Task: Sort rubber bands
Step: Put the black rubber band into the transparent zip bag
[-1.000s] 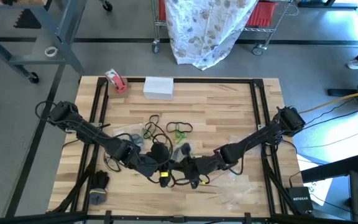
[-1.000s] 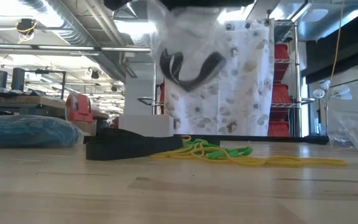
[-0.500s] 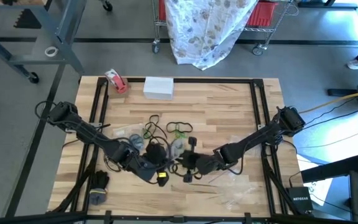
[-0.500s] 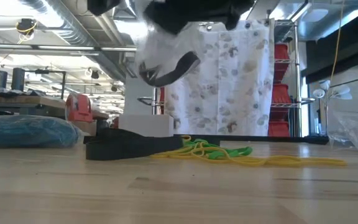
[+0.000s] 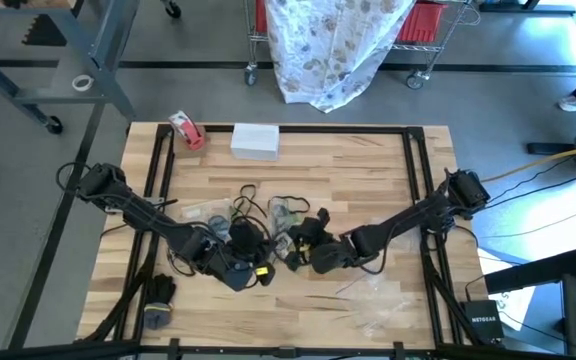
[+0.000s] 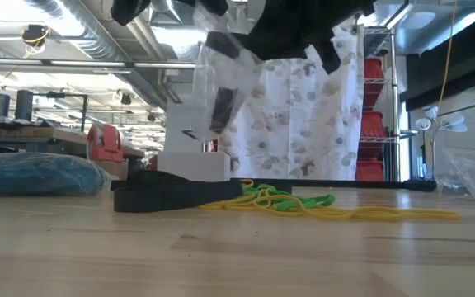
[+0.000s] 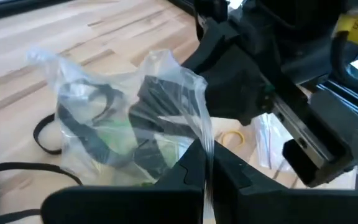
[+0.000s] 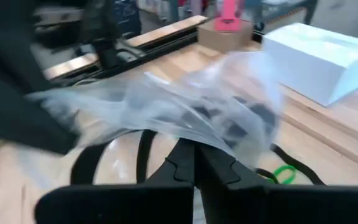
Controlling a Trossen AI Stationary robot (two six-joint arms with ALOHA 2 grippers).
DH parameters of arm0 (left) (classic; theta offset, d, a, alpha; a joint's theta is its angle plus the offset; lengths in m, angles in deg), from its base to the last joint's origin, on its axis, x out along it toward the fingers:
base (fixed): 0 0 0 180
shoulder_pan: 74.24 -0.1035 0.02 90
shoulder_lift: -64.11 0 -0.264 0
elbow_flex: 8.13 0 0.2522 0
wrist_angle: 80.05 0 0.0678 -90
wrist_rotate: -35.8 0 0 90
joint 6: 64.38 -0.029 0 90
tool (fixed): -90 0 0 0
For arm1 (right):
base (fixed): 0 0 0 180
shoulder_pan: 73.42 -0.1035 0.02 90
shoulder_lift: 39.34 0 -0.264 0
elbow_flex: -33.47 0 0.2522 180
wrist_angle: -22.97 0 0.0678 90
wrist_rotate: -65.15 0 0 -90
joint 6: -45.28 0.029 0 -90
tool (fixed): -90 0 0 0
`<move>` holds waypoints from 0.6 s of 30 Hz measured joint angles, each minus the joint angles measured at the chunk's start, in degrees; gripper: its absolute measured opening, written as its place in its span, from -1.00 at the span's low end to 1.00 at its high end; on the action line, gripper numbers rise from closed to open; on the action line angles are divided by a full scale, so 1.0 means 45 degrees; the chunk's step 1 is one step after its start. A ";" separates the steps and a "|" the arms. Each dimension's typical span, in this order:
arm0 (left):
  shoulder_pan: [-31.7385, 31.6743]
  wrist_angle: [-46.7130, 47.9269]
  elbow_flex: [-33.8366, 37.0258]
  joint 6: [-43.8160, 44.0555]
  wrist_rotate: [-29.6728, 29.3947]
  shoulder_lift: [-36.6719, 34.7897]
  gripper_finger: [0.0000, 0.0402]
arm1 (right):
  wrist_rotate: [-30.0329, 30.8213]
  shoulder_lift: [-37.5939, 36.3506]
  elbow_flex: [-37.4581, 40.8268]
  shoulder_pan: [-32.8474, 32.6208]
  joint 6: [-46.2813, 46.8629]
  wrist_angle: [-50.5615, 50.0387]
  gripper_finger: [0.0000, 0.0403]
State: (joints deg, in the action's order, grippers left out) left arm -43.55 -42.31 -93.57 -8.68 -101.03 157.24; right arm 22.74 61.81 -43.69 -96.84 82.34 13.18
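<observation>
From above, the left gripper [image 5: 251, 262] and right gripper [image 5: 306, 240] meet high over the table's middle, both pinched on a clear bag [image 5: 286, 222] that is hard to make out between the dark arms. Loose rubber bands [image 5: 290, 207], black and green, lie on the wooden table [image 5: 368, 170] just beyond the grippers; a second tangle [image 5: 249, 215] sits partly hidden under the left arm. Farther beyond are a white box [image 5: 255, 141] and a red-and-white tape roll [image 5: 187, 130]. More clear plastic [image 5: 383, 295] lies nearer than the right gripper.

From table height, the grippers are cut off at the upper edge; the bag [image 6: 221, 91] hangs below them with a dark band inside. Yellow and green bands [image 6: 303, 204] lie on the wood beside a black strap [image 6: 176, 195].

The left wrist view shows its fingers [image 7: 185, 171] closed tight on the bag's edge, with black and green bands [image 7: 114, 134] inside; the right arm blocks what lies behind.

The right wrist view shows its fingers [image 8: 185, 165] closed narrow on the blurred plastic; a green band [image 8: 283, 173] lies beyond.
</observation>
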 joint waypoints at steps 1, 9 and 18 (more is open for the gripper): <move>0.0000 -0.0002 0.0000 0.0011 -0.0069 0.0000 -0.99 | -0.0164 0.0000 0.0000 0.0077 0.0010 0.0014 -0.99; -0.0271 -0.0016 0.0000 -0.0073 -0.0161 0.0000 -0.99 | -0.2378 -0.0005 0.0000 0.0553 0.0053 0.0014 -0.97; -0.0265 0.1768 0.0000 0.0781 -0.0064 0.0005 -0.99 | -0.3426 -0.0197 -0.0122 0.0481 -0.1805 0.0007 -0.35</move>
State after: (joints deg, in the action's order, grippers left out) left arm -44.74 -34.35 -93.57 -5.17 -101.32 157.26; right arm 7.32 60.92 -44.24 -94.67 74.22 13.21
